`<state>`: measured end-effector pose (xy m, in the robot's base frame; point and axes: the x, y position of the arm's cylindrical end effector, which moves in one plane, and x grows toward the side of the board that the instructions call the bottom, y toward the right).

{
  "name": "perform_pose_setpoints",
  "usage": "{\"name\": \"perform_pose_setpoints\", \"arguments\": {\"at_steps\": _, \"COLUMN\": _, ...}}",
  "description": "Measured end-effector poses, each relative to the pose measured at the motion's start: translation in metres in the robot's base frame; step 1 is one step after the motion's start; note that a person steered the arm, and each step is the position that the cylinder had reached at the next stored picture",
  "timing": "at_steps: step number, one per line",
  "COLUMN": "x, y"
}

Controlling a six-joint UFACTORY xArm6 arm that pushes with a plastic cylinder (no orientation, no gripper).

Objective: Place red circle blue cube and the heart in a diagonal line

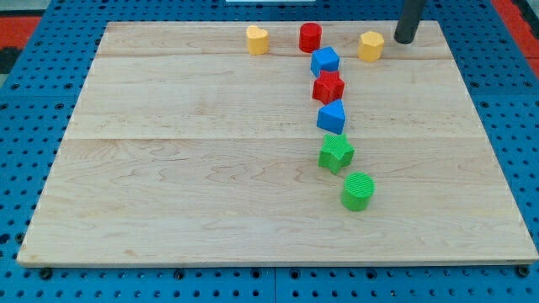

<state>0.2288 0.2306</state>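
Our tool, plain rod, no jaws to open, holds nothing; my tip (405, 39) at worktop (168, 185) top edge, just right of yellow hexagon (370, 45)

Red circle (310, 37) near top, blue cube (325, 61) just below-right, almost touching; yellow heart (258, 39) apart at left

We judge: skirt hexagon, nudge heart slowly onto their slant, avoid red star (328, 87)

My tip (405, 39) ends a straight, smooth, dark grey-black cylindrical rod, matte, with no markings, cables or screws showing.
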Motion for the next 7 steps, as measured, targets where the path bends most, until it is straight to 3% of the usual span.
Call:
{"name": "perform_pose_setpoints", "arguments": {"at_steps": 1, "x": -0.018, "y": 0.017}}
{"name": "perform_pose_setpoints", "arguments": {"at_steps": 3, "x": -0.013, "y": 0.0}}
{"name": "perform_pose_setpoints", "arguments": {"at_steps": 4, "x": 0.031, "y": 0.019}}
{"name": "perform_pose_setpoints", "arguments": {"at_steps": 5, "x": 0.096, "y": -0.02}}
{"name": "perform_pose_setpoints", "arguments": {"at_steps": 6, "x": 0.093, "y": -0.1}}
{"name": "perform_pose_setpoints", "arguments": {"at_steps": 7, "x": 0.057, "y": -0.11}}
